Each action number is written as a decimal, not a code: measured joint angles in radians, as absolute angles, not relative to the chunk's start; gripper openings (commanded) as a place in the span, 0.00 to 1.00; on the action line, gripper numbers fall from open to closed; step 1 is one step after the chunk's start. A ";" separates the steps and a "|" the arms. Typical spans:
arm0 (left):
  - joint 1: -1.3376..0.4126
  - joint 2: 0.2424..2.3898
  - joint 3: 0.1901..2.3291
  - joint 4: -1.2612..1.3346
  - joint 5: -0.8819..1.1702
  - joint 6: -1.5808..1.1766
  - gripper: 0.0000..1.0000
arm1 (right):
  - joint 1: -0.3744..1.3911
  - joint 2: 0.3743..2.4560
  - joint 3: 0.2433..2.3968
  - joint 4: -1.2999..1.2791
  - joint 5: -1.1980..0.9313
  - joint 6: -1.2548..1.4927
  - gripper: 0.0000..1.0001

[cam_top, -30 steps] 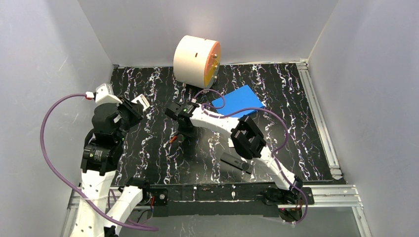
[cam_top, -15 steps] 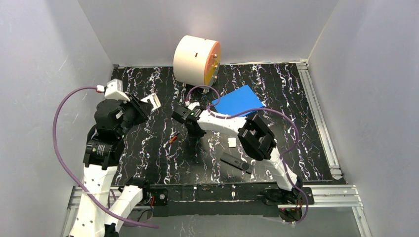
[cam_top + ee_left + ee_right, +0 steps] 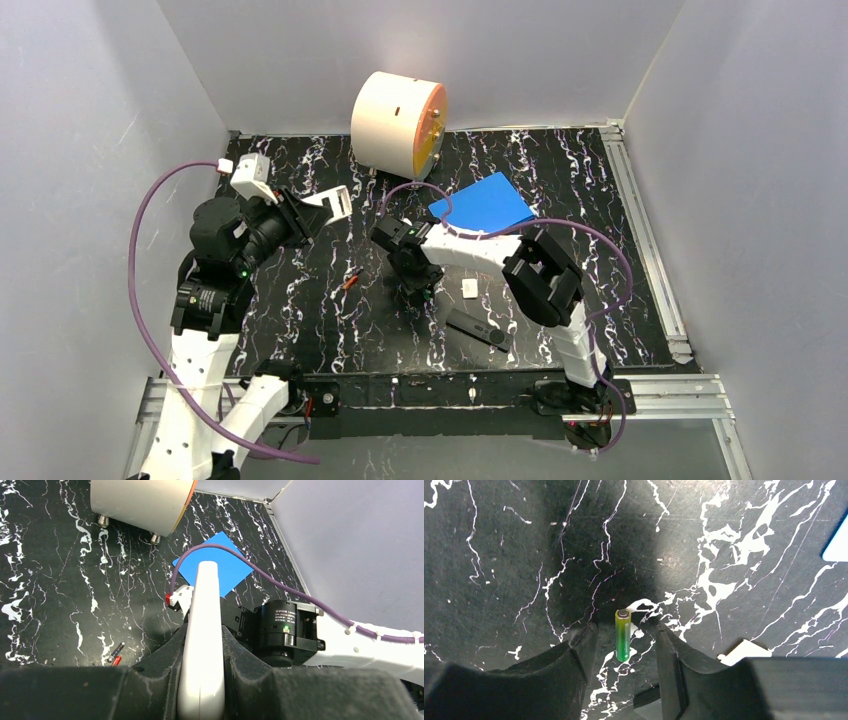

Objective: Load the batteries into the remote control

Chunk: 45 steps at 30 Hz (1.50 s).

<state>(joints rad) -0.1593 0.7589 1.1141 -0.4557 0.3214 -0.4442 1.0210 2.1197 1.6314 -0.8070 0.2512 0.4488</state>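
My left gripper [image 3: 300, 212] is shut on a white remote [image 3: 330, 200], held up above the table's left side; in the left wrist view the remote [image 3: 204, 630] stands edge-on between the fingers. An orange-red battery [image 3: 349, 280] lies on the table; it also shows in the left wrist view [image 3: 116, 654]. My right gripper [image 3: 416, 282] is low over the table centre and open. In the right wrist view a green battery [image 3: 622, 636] lies on the table between the spread fingers [image 3: 579, 655], touching neither. A black remote [image 3: 478, 328] lies nearer the front.
A small white piece [image 3: 468, 288] lies right of the right gripper and shows in the right wrist view [image 3: 744, 652]. A blue pad [image 3: 482, 203] and a cream cylinder with an orange face [image 3: 398, 122] sit at the back. Grey walls enclose the table.
My left arm has raised the white remote and swung it right. My right gripper has moved right and nearer, away from the orange-red battery. The small white piece has come into view.
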 measured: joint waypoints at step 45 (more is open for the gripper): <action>-0.187 1.076 0.978 0.029 0.804 -1.036 0.00 | 0.689 1.420 1.433 -0.566 -0.200 0.682 0.11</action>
